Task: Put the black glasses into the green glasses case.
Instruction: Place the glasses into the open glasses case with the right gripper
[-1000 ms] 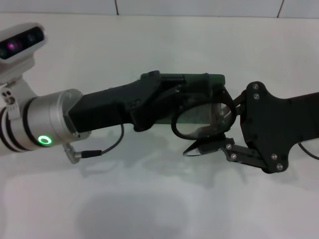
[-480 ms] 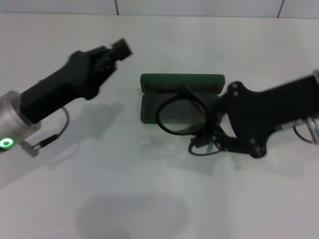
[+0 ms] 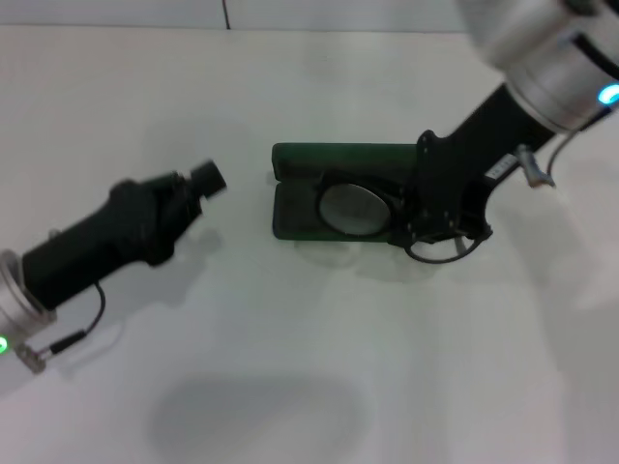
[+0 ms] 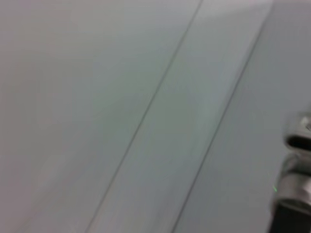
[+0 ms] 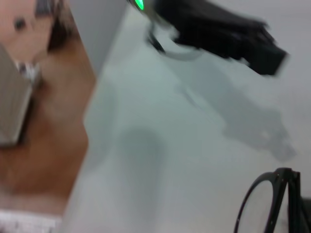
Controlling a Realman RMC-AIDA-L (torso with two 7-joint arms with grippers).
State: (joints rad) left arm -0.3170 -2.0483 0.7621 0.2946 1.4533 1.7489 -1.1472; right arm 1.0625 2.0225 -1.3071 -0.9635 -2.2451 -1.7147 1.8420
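the black glasses [image 3: 360, 208] lie partly over the open green glasses case [image 3: 300, 215], at its right half; one oval lens sits above the case's tray, and the other end of the frame is partly hidden under the right gripper [image 3: 418, 228]. the frame's long axis runs left–right, in line with the long axis of the case; a thin dark loop, the rim of the other lens, curves out past the case's near right corner. the case rests on the white table [image 3: 290, 367], lid raised along its far edge, tray toward the robot.

the right gripper comes in from the upper right and covers the right end of the glasses; it appears to be holding the frame there, but the fingers are not visible and whether they are clamped or parted cannot be told. the left gripper [image 3: 198, 186] hangs well to the left of the case, apart from it, pointing toward it; its finger state also cannot be told.

the right wrist view alone shows a black rim and lens [image 5: 265, 204] close up, with the left arm [image 5: 218, 29] farther off above the table. the left wrist view shows pale surface with thin seams and part of the other arm at the right edge, and neither glasses nor case.
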